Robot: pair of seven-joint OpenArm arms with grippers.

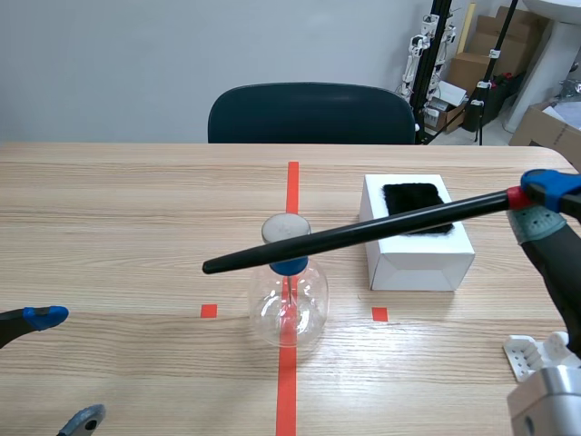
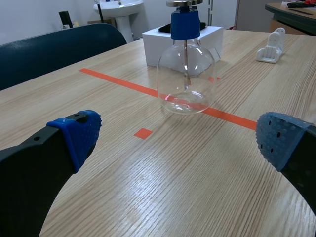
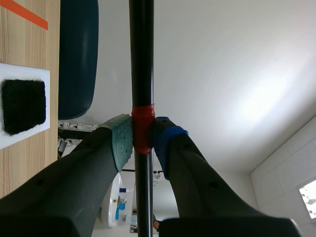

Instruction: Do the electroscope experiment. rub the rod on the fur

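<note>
A long black rod (image 1: pixel 354 234) with a red band near its held end hangs over the table, its free tip close to the electroscope's metal disc (image 1: pixel 286 227). My right gripper (image 1: pixel 537 202) is shut on the rod (image 3: pixel 141 74) at the red band. The electroscope, a clear glass flask (image 1: pixel 289 304) with a blue stopper, stands on the centre tape line; it shows ahead of my left gripper (image 2: pixel 173 140) as flask (image 2: pixel 186 74). Black fur (image 1: pixel 415 205) lies on top of a white box (image 1: pixel 418 250); the rod passes over it. My left gripper (image 1: pixel 54 368) stands open, low at the near left.
A dark chair (image 1: pixel 311 113) stands at the table's far edge. A small white stand (image 1: pixel 526 354) sits at the near right beside my right arm. Cardboard boxes and tripods fill the back right corner of the room.
</note>
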